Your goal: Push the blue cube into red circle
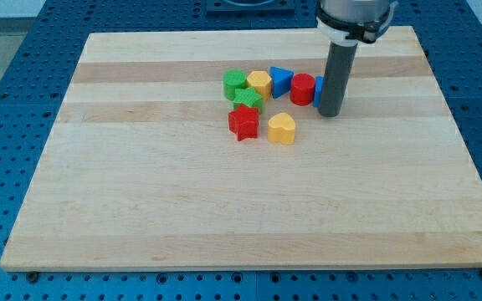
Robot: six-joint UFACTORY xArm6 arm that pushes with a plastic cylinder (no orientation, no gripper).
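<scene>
Near the top middle of the wooden tabletop (pixel 141 209) sits a little bunch of blocks, and my tip (pixel 331 114) stands at the bunch's 3 o'clock end. This arm has no claw at all, so nothing opens, shuts or holds anything; it is just a dark rod that pushes. The blue cube (pixel 317 90) is mostly hidden behind the rod, and only a thin blue strip shows on the rod's 9 o'clock side. That strip looks like it touches the red circle (pixel 302 89) (a short round red block), so the job seems nearly done or just done. Going on toward 9 o'clock from the red circle come a blue triangle (pixel 280 80), a yellow block (pixel 259 83) and a green block (pixel 236 84) in a row. A green star (pixel 247 100) sits just below them, at their 6 o'clock, with a red star (pixel 243 123) below that and a yellow heart (pixel 281 128) beside the red star at its 3 o'clock. What could go wrong? If my tip pushes much more toward 9 o'clock, I think the cube would shove the red circle into the blue triangle and mess up the whole row. If the push is off centre, the cube may turn and slip past the circle. No words, labels or brand names can be read anywhere.
</scene>
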